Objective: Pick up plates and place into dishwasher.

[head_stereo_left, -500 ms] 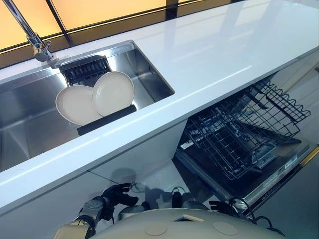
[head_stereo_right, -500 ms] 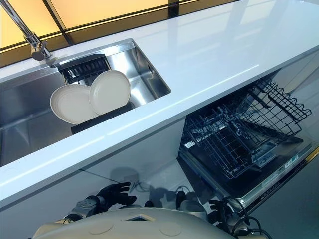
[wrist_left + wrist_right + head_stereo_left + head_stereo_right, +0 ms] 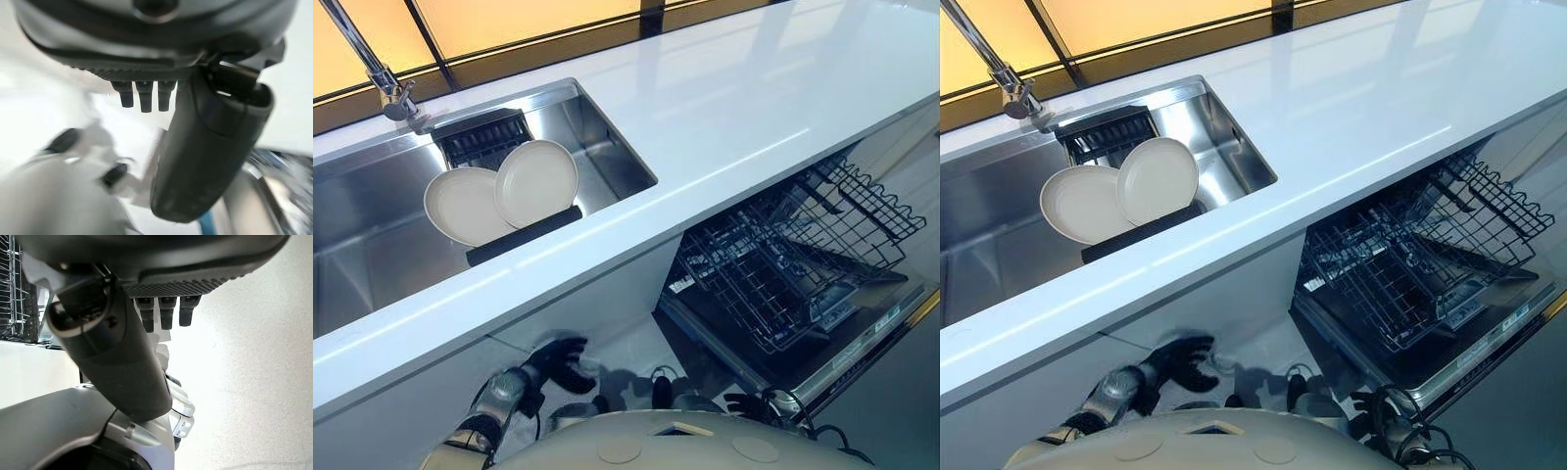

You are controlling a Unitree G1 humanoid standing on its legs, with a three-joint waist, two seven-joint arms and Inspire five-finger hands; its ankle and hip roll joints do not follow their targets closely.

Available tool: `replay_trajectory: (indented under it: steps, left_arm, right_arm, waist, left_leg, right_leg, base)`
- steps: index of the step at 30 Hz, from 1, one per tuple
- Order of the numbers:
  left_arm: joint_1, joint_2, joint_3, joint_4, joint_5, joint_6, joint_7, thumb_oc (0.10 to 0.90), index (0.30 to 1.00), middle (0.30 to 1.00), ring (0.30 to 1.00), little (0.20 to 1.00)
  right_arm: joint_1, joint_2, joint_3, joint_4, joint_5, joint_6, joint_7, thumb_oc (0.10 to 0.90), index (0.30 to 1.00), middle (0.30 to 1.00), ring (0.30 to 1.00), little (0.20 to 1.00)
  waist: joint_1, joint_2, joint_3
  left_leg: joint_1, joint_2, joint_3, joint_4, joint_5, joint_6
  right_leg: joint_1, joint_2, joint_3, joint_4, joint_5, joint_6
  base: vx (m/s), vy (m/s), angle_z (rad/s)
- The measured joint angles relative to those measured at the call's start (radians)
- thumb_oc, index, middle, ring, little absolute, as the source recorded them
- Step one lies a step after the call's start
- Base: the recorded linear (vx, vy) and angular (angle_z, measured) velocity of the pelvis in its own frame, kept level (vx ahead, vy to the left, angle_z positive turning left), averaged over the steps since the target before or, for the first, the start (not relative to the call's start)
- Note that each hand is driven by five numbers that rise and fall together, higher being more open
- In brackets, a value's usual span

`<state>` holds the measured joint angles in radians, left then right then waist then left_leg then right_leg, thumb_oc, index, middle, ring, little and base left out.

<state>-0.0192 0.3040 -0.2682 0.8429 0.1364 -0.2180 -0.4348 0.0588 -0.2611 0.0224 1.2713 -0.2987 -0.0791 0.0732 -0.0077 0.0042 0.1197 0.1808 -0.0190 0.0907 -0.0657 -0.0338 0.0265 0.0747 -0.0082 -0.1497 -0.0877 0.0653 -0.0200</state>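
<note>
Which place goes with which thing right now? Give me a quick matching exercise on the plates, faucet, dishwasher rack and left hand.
Things:
1. plates
2. faucet
3. dishwasher rack
4. left hand

Places:
A. pulled out below the counter, on the right
B. low in front of the cabinet, holding nothing
C. leaning on edge in the sink
D. behind the sink's far edge

Pairs: 1-C, 2-D, 3-A, 4-B.

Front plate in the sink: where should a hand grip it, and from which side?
Probably its upper rim, from above: the front plate stands on edge, its lower rim behind the black rack bar and its left side overlapping the second plate.
</note>
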Motion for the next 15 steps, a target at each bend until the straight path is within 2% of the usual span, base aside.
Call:
replay_trajectory:
  steps: [2, 3, 6, 8, 10, 12, 13, 15]
  left_arm:
    - [-0.002, 0.027, -0.054, -0.111, -0.001, -0.006, -0.057, 0.8, 0.9, 0.9, 0.9, 0.9]
    - [-0.016, 0.036, -0.075, -0.189, -0.006, -0.022, -0.127, 0.8, 0.9, 0.9, 0.9, 0.9]
    - [-0.031, 0.064, -0.139, -0.336, -0.006, -0.026, -0.207, 0.8, 0.9, 0.9, 0.9, 0.9]
    - [-0.033, 0.097, -0.206, -0.475, 0.006, 0.006, -0.262, 0.8, 0.9, 0.9, 0.9, 0.9]
    - [-0.033, 0.105, -0.231, -0.562, -0.005, 0.042, -0.307, 0.8, 0.9, 0.9, 0.9, 0.9]
    - [-0.034, 0.119, -0.244, -0.69, -0.121, 0.14, -0.381, 0.8, 0.9, 0.9, 0.9, 0.9]
    - [-0.035, 0.126, -0.24, -0.749, -0.233, 0.238, -0.404, 0.8, 0.9, 0.9, 0.9, 0.9]
    - [-0.041, 0.105, -0.229, -0.799, -0.432, 0.374, -0.414, 0.8, 0.9, 0.9, 0.9, 0.9]
  right_arm:
    - [-0.001, -0.003, 0.001, -0.008, 0.0, 0.002, 0.001, 0.8, 0.9, 0.9, 0.9, 0.9]
    - [-0.002, -0.006, 0.003, -0.015, 0.0, 0.004, 0.002, 0.8, 0.9, 0.9, 0.9, 0.9]
    - [-0.013, -0.013, 0.015, -0.017, -0.001, 0.005, 0.003, 0.8, 0.9, 0.9, 0.9, 0.9]
    - [-0.02, -0.019, 0.037, -0.017, -0.001, 0.006, 0.002, 0.8, 0.9, 0.9, 0.9, 0.9]
    - [-0.025, -0.024, 0.046, -0.017, -0.002, 0.007, 0.002, 0.8, 0.9, 0.9, 0.9, 0.9]
    - [-0.035, -0.03, 0.069, -0.009, -0.002, 0.007, 0.0, 0.8, 0.9, 0.9, 0.9, 0.9]
    - [-0.038, -0.03, 0.074, -0.003, -0.002, 0.004, -0.003, 0.8, 0.9, 0.9, 0.9, 0.9]
    - [-0.039, -0.03, 0.074, 0.007, -0.001, -0.003, -0.008, 0.8, 0.9, 0.9, 0.9, 0.9]
  waist:
    - [-0.005, 0.004, 0.004]
    - [-0.013, 0.009, 0.009]
    - [-0.022, 0.02, 0.018]
    - [-0.024, 0.024, 0.024]
    - [-0.023, 0.03, 0.029]
    - [-0.022, 0.035, 0.034]
    - [-0.02, 0.035, 0.034]
    - [-0.019, 0.035, 0.034]
  left_leg:
    - [0.001, 0.0, 0.001, -0.007, 0.003, 0.001]
    - [0.004, 0.0, 0.001, -0.015, 0.006, 0.001]
    - [0.008, 0.001, 0.005, -0.022, 0.007, 0.001]
    - [0.014, 0.001, 0.005, -0.023, 0.008, 0.002]
    - [0.014, 0.001, 0.005, -0.023, 0.008, 0.002]
    - [0.013, 0.001, -0.002, -0.023, 0.009, 0.001]
    - [0.011, 0.002, -0.004, -0.023, 0.01, 0.001]
    - [0.004, 0.001, -0.011, -0.023, 0.012, 0.001]
  right_leg:
    - [-0.001, 0.001, 0.001, -0.001, 0.0, 0.0]
    - [-0.001, 0.001, 0.001, -0.003, 0.001, 0.001]
    - [-0.002, 0.003, 0.004, -0.003, 0.001, 0.001]
    - [0.0, 0.003, 0.004, -0.003, 0.001, 0.001]
    - [0.0, 0.003, 0.004, -0.003, 0.001, 0.001]
    - [0.001, 0.003, 0.003, -0.003, 0.001, 0.001]
    - [0.001, 0.003, 0.001, -0.004, 0.001, 0.001]
    - [0.0, 0.002, -0.004, -0.004, -0.002, 0.004]
  base:
    - [-0.05, 0.007, -0.02]
    - [0.0, 0.0, 0.0]
    - [0.0, 0.0, 0.0]
    - [0.0, 0.0, 0.0]
    - [0.0, 0.0, 0.0]
    - [-0.01, -0.026, 0.02]
    - [0.0, -0.068, 0.06]
    - [0.03, -0.09, 0.11]
